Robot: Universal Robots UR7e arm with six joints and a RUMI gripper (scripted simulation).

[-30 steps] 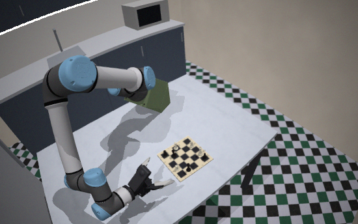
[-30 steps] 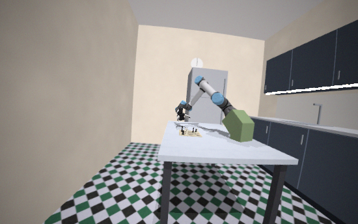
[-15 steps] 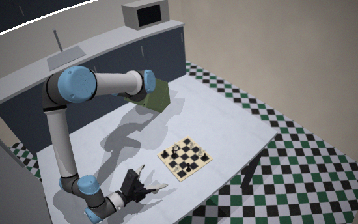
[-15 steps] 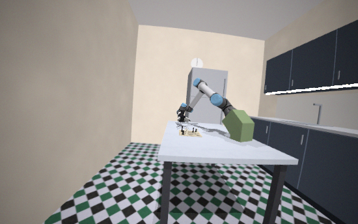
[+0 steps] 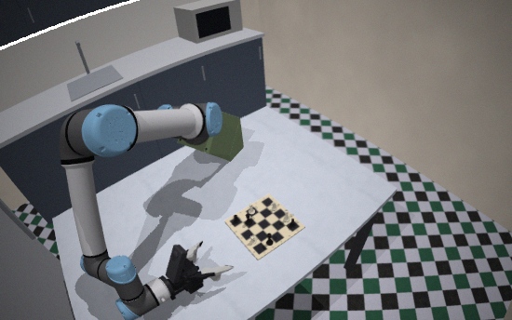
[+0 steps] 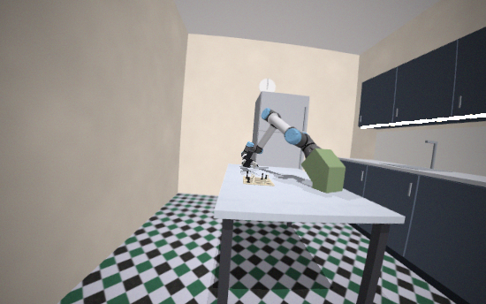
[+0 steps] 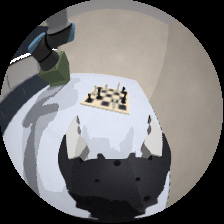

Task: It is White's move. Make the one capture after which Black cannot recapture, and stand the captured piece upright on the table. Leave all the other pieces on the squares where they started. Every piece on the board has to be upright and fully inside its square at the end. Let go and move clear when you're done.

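Evidently the gripper (image 5: pixel 216 258) (image 6: pixel 249 164) (image 7: pixel 113 116) is held off to the left of the chessboard (image 5: pixel 252 251) (image 6: pixel 258 184) (image 7: pixel 105 108) in the top view, its fingers spread wide with nothing between them, presumably so that it can line up on a piece without brushing the others. The board lies on the near right part of the table (image 5: pixel 316 172) (image 6: pixel 309 212) (image 7: pixel 55 145), with black and white pieces standing on it (too small to name reliably), and the bare tabletop beside it would suit the captured one.

The black two-jaw gripper with pale, pointed fingers (image 5: pixel 216 255) (image 6: pixel 249 164) draws back from the cream-and-black checkered chessboard (image 5: pixel 258 257) (image 6: pixel 271 184) (image 7: pixel 105 109), now farther from its near corner than a second ago in the top view. Behind it, the round blue elbow cap of the white-and-grey arm (image 5: pixel 110 130) (image 6: pixel 266 114) sits lower in both the top and exterior views, while the blue-capped wrist joint (image 5: pixel 121 269) (image 6: pixel 250 145) also drops in both. The arm's grey shadow (image 5: pixel 172 195) shifts across the pale, flat tabletop (image 5: pixel 316 163) (image 6: pixel 305 205) (image 7: pixel 50 150).
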